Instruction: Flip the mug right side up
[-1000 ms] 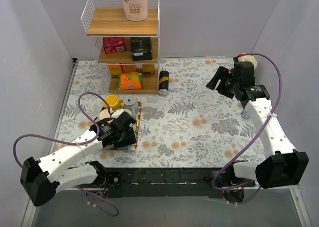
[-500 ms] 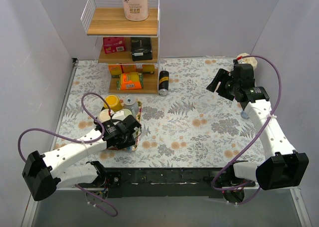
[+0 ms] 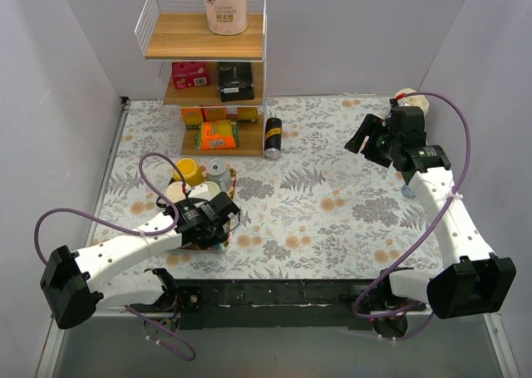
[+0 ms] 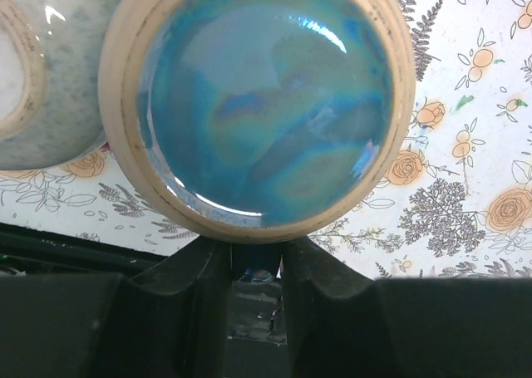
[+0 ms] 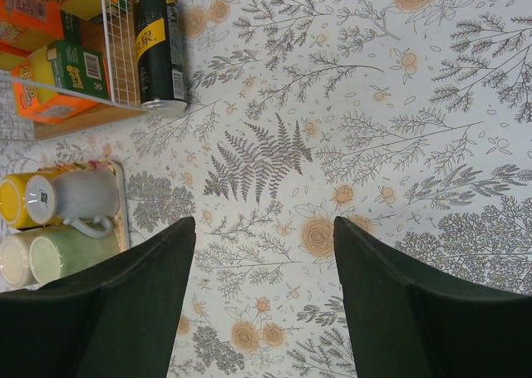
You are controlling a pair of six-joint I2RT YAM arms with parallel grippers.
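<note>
**Left wrist view: gripper clenched on a blue-glazed mug**

Left wrist footage was filled by the mug point(image 4: 258, 104), a round, glossy blue face ringed in tan and turned straight at the lens. Whether that face was the base or the inside could not be told. The left gripper point(image 4: 256, 249) had its fingers drawn close together on the mug's near edge, grasping it there. A grey vessel point(image 4: 33, 71) sat just to the mug's left, touching it or nearly so. The flowered surface point(image 4: 465, 145) showed to the right and below. Whether the mug rested on anything or hung clear could not be told.

From the top view, the left arm reached to the near left of the surface, its wrist over the near end of a tray point(image 3: 233, 179) crowded with cups.

The right gripper point(image 5: 262, 228) hung released at the far right, well apart from the tray, its fingers spread wide with nothing between them. Its camera looked down on a black can point(image 5: 158, 46) lying on its side against the foot of the shelf point(image 3: 208, 79) at the far left. Near that lay the tray's far end, holding a yellow cup point(image 5: 17, 199), a grey cup point(image 5: 83, 197) and green cups point(image 5: 58, 257). A paper roll point(image 3: 225, 6) stood on the shelf's top.
</note>
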